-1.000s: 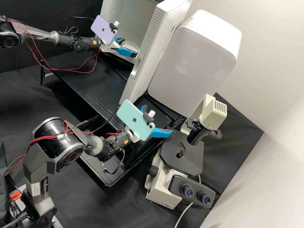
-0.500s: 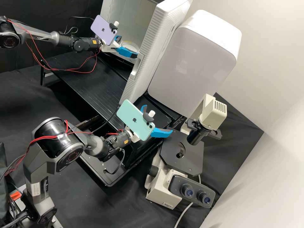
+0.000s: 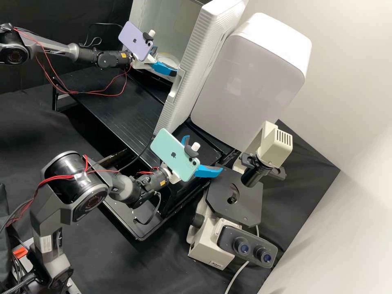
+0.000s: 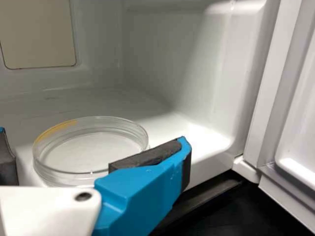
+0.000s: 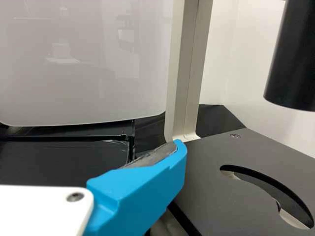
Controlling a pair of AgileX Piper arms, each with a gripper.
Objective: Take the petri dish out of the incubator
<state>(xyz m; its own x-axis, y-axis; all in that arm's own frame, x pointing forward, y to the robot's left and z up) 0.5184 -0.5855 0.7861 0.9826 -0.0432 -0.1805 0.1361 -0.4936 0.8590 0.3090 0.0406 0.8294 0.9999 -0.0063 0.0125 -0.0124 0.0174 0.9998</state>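
A clear round petri dish (image 4: pixel 88 147) rests on the white floor of the incubator (image 4: pixel 197 64), near the front lip; in the high view the petri dish (image 3: pixel 166 59) shows just inside the open chamber. My left gripper (image 4: pixel 93 150) is open with one blue finger on each side of the dish; a small gap shows at one dark pad (image 4: pixel 6 160). From above, the left gripper (image 3: pixel 163 64) sits at the incubator (image 3: pixel 163 20) mouth. My right gripper (image 3: pixel 206 161) hangs open and holds nothing, beside the microscope stage (image 3: pixel 234 200), with one finger (image 5: pixel 147 177) at the stage (image 5: pixel 246 162) edge.
The ribbed incubator door (image 3: pixel 196 61) stands open beside the left gripper. A big white box-shaped unit (image 3: pixel 249 81) rises right of it. A microscope (image 3: pixel 228 241) sits front right, its black condenser (image 5: pixel 295 54) above the stage. A black shelf (image 3: pixel 122 110) runs under the left arm.
The left arm has shifted slightly forward toward the incubator's inside, its fingers still beside the dish. The right arm has not moved.
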